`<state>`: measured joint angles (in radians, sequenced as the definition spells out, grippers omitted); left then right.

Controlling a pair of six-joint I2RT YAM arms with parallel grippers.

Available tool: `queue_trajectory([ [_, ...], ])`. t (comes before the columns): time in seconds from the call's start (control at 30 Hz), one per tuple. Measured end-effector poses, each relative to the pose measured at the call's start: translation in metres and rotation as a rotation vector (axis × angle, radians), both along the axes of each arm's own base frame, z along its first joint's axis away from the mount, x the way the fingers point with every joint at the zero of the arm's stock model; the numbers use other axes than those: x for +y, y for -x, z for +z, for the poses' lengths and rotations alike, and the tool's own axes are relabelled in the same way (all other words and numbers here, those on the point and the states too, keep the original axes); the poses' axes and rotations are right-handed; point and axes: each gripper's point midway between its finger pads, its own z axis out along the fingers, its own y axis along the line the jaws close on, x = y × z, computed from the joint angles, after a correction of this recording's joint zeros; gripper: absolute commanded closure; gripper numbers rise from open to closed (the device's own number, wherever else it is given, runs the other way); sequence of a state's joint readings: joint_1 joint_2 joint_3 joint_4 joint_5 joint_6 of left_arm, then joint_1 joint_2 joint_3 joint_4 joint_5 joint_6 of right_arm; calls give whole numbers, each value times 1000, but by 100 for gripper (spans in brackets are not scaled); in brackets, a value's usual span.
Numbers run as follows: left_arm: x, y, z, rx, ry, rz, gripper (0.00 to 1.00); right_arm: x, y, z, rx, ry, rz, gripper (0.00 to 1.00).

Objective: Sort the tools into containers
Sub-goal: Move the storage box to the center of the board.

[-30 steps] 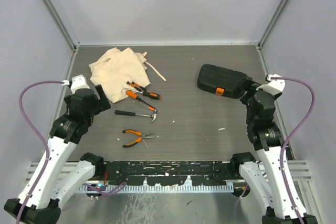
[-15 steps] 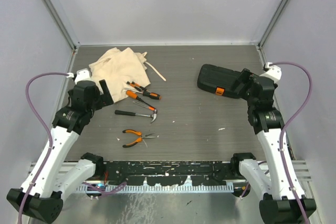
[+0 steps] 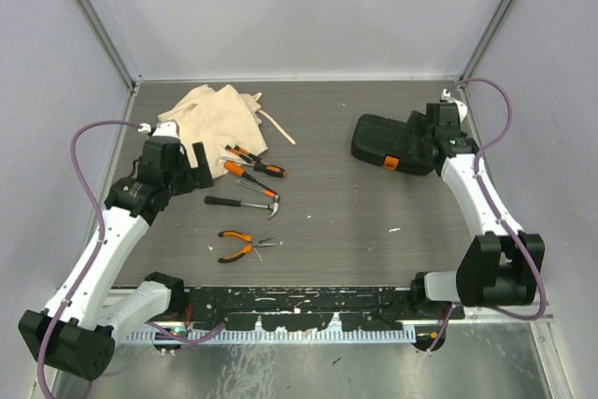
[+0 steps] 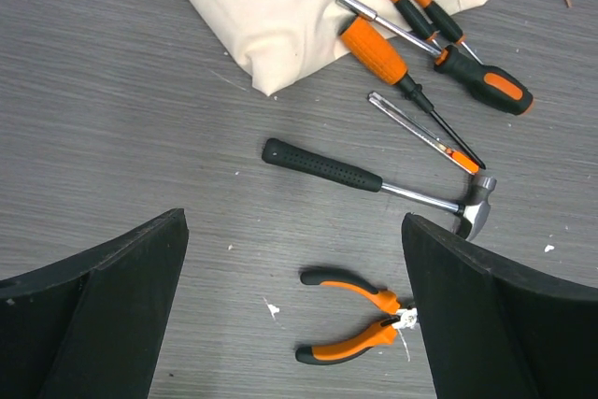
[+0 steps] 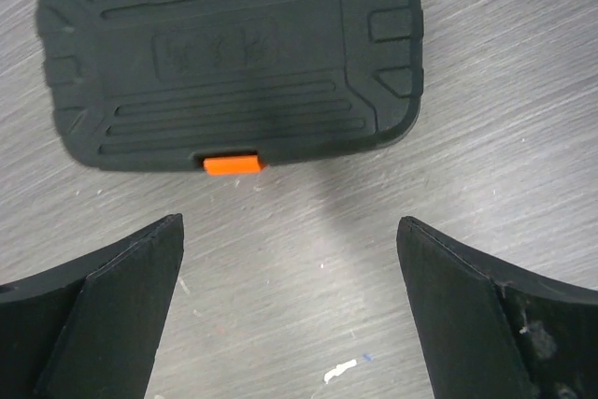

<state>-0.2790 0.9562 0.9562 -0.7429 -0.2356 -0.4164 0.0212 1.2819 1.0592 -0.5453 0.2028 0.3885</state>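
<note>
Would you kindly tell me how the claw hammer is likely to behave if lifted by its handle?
The hammer would probably dip head-first, since its steel head sits at the end of a slim shaft. Its black handle looks dimpled and rubbery, so it likely grips well. Lying flat, the broad claw head should keep it from rolling.

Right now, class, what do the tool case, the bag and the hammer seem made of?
Tool case: likely hard black plastic, matte, with moulded ribs.
Bag: soft beige cloth, creased.
Claw hammer: shiny steel-looking head and shaft; black dimpled grip, probably rubber.
</note>
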Motion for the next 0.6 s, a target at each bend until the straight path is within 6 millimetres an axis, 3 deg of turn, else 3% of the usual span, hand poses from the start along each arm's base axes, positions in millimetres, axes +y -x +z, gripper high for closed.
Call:
queue_trajectory([
  [0.1, -3, -2, 4, -9, 8, -18, 2, -10, -15, -14, 37, 1, -21, 0],
  [0.33, -8, -3, 5, -12, 28, -41, 2, -34, -61, -27, 11, -37, -63, 0],
  [0.6, -7, -5, 2, 4, 44, -40, 2, -58, -101, -63, 7, -95, -104, 0],
])
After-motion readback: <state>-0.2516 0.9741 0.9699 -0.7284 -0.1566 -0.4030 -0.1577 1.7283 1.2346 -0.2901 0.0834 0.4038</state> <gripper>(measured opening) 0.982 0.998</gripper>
